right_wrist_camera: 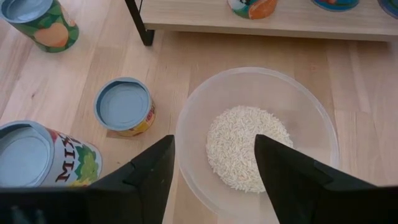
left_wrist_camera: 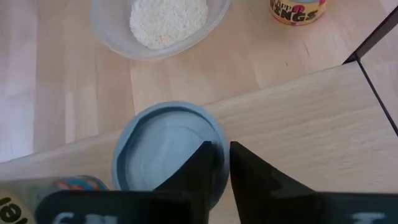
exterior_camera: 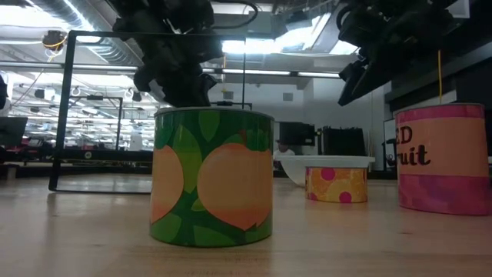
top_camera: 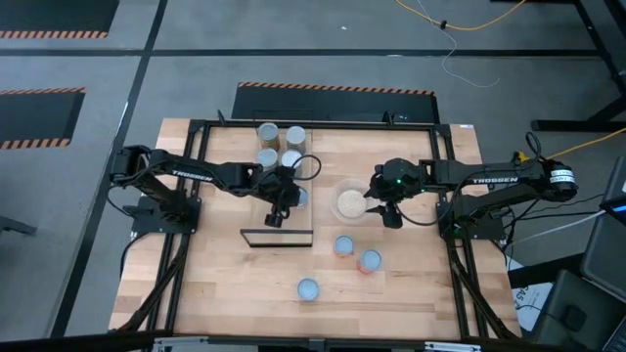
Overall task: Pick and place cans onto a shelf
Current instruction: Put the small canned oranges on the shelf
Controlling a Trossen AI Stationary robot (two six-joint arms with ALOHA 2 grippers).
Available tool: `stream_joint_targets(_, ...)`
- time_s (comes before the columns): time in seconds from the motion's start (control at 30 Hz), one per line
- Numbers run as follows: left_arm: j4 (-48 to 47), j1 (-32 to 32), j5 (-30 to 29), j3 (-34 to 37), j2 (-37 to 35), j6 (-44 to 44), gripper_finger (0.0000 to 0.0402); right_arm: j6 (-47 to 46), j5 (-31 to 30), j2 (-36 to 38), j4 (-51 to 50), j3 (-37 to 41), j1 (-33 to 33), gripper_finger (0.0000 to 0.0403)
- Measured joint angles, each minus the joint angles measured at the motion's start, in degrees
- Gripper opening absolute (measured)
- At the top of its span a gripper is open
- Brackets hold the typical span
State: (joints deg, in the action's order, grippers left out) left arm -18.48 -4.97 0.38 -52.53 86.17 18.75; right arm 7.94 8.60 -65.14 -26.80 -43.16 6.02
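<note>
Rim-straddling at the shelf's edge, grip unconfirmed.

Hanging the left tool (left_wrist_camera: 217, 152) over a blue-topped can (left_wrist_camera: 165, 149) standing on the shelf (left_wrist_camera: 298, 118) close to its edge, near the bowl (left_wrist_camera: 155, 25) of white grains. Straddling the can's rim with fingers nearly together, one inside the lid and one outside, though not showing whether clamping or only sitting around it. Holding the right tool (right_wrist_camera: 214, 146) wide apart above that bowl, waiting. Leaving three loose cans (top_camera: 343, 245) on the surface (top_camera: 225, 284), well apart from the shelf. Judging the tin as stiff, fairly light and smooth-sided, so probably slippery. Seeing a thin rim pinch as risking tilt or slip, and favouring instead a hold across the body, fingers on opposite sides, below the lid.
</note>
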Motion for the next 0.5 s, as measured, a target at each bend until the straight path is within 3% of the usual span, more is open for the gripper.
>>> stream_joint_targets(0.2, -1.0, 0.0, 0.0, 0.1, -1.1, -0.1, 0.0009, 0.0, 0.0, 0.0, 0.0, 0.0, 0.0, 0.0225)
stream_joint_targets(0.5, -6.9, 0.0, 0.0, 0.2, -7.1, -0.1, 0.0005, -0.2, 0.0, 0.0, 0.0, 0.0, 0.0, 0.0225)
